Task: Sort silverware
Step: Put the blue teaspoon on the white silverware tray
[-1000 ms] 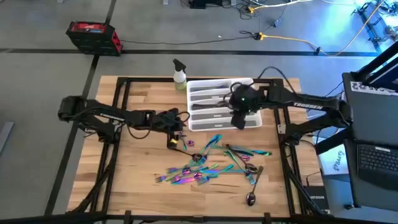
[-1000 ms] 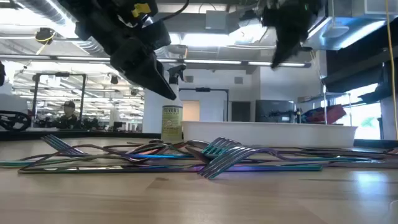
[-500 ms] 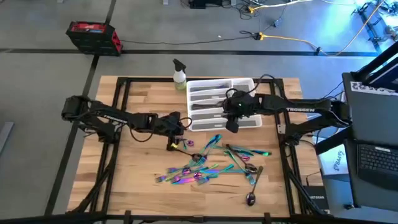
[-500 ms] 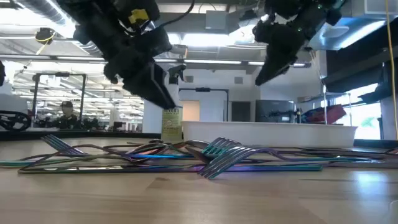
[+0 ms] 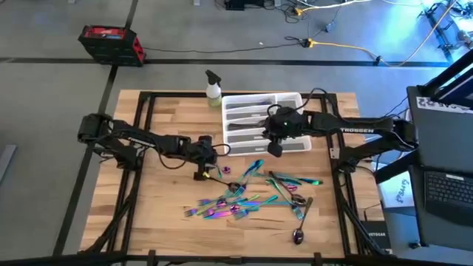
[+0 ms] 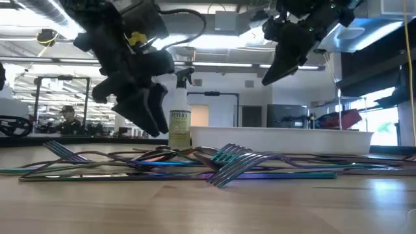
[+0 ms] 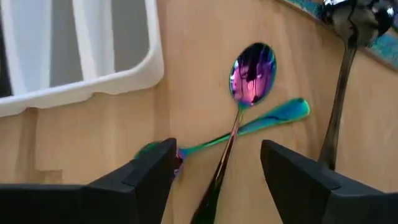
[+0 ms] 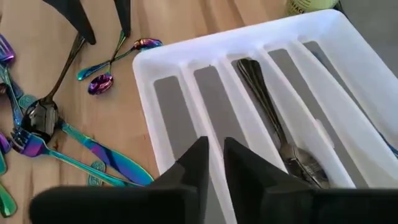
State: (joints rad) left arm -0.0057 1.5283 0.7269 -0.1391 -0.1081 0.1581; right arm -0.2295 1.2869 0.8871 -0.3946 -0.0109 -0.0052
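Note:
The silverware is a scatter of rainbow-coloured forks, spoons and knives [image 5: 244, 196] lying flat on the wooden table, with a darker spoon [image 5: 299, 235] near the front edge. Two small spoons lie crossed [image 7: 249, 106] just in front of the white tray [image 5: 251, 97]. My left gripper [image 7: 217, 168] hangs open a little above them, one finger on either side of their handles, touching neither. My right gripper [image 8: 216, 168] is shut with nothing in it. It hovers over the tray's near edge [image 5: 272, 148]. Dark pieces of silverware [image 8: 273, 124] lie in one tray compartment.
A spray bottle [image 5: 213, 89] stands at the tray's far left corner. The black frame rails [image 5: 140, 148] run along the table's left and right sides. A dark spoon-like piece [image 7: 348, 25] lies close to the crossed spoons on the pile's side.
My left gripper has come down toward the crossed spoons and drifted a little toward the table's near left. My right gripper has moved toward the table's left along the tray's near edge. The silverware has stayed where it was.

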